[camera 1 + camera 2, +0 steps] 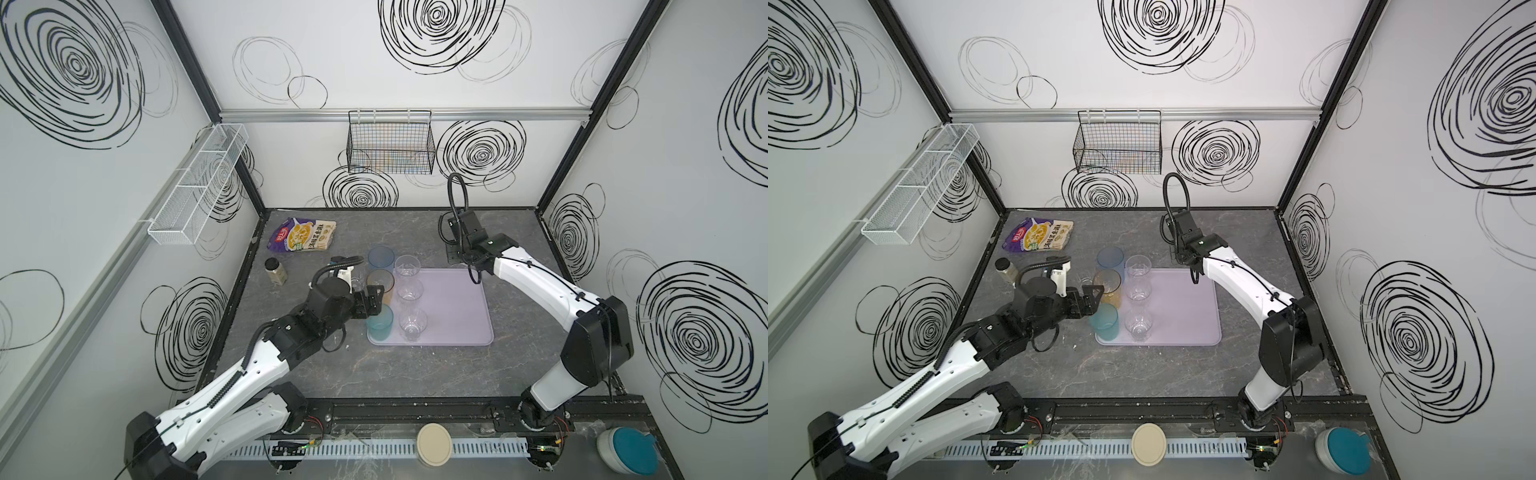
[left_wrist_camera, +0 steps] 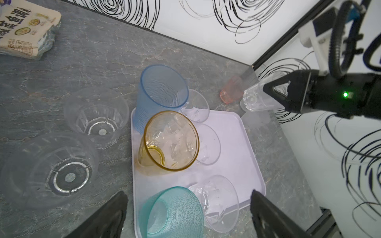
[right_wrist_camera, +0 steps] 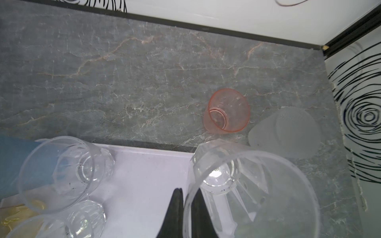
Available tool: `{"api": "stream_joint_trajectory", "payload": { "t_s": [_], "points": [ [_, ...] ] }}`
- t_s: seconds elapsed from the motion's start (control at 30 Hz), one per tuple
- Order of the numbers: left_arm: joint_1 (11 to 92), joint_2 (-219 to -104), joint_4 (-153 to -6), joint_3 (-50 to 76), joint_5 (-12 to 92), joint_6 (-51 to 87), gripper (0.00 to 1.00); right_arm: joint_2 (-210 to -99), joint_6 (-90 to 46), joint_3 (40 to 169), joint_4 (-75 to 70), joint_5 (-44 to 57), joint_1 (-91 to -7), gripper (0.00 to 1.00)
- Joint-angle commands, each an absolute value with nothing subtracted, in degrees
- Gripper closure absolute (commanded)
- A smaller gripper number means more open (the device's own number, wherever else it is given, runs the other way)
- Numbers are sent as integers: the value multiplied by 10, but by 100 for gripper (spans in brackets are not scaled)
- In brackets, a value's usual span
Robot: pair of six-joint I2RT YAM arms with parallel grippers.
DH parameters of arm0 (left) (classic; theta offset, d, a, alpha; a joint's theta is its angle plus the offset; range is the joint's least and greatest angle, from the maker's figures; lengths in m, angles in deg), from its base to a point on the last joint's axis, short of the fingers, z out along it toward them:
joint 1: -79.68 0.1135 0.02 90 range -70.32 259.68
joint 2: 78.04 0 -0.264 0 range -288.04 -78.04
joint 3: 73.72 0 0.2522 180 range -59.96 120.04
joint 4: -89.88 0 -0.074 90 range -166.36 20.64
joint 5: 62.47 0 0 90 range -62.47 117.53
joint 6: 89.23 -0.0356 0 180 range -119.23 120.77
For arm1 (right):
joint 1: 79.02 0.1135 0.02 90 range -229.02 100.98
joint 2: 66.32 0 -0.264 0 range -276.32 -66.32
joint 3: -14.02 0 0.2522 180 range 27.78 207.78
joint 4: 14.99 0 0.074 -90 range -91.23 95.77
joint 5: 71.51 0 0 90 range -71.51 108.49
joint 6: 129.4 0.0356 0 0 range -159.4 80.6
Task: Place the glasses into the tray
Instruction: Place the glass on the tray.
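Right end effector [image 3: 186,192] pinches clear glass [image 3: 249,181] by rim at tray [image 1: 457,307] far right corner. Left end effector [image 2: 187,193] wide open over tray's left edge, above teal glass [image 1: 379,328] standing in tray.

The grey table [image 1: 374,374] bears a lavender tray [image 1: 457,307], food packet [image 1: 302,241], jar [image 1: 276,272] and pink tumbler [image 3: 226,111].

Counted one lavender tray [image 1: 457,307] and eleven tumblers [image 1: 409,289] in view: six clear tumblers [image 2: 94,117], one blue tumbler [image 1: 380,257], one amber tumbler [image 2: 171,142], one teal tumbler [image 1: 379,326], one pink tumbler [image 3: 226,111], one frosted tumbler [image 3: 284,131]. The worktop [image 1: 415,374] also carried one printed food packet [image 1: 302,235] and one dark-lidded jar [image 1: 276,270]. Walls [image 1: 291,62] held one black wire basket [image 1: 390,145] and one white mesh rack [image 1: 195,187]; front ledge [image 1: 374,465] had one beige disc [image 1: 434,443] and one teal-lidded tub [image 1: 627,451].
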State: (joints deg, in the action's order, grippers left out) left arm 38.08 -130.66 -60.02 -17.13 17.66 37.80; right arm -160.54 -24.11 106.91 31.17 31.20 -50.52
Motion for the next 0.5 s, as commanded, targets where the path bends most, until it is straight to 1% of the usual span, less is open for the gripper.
{"api": "stream_joint_trajectory", "payload": {
  "t_s": [0.0, 0.1, 0.17, 0.47],
  "points": [
    [341, -1329, -632, -170, 96, 349, 4, -1640, -246, 1085, 306, 278, -498, 94],
    [329, -1339, -640, -171, 85, 345, 4, -1690, -229, 1117, 346, 273, -498, 94],
    [329, -1339, -647, -176, 84, 343, 4, -1706, -232, 1118, 344, 270, -492, 94],
    [334, -1339, -655, -194, 65, 325, 4, -1735, -231, 1122, 321, 245, -473, 95]
  ]
}}
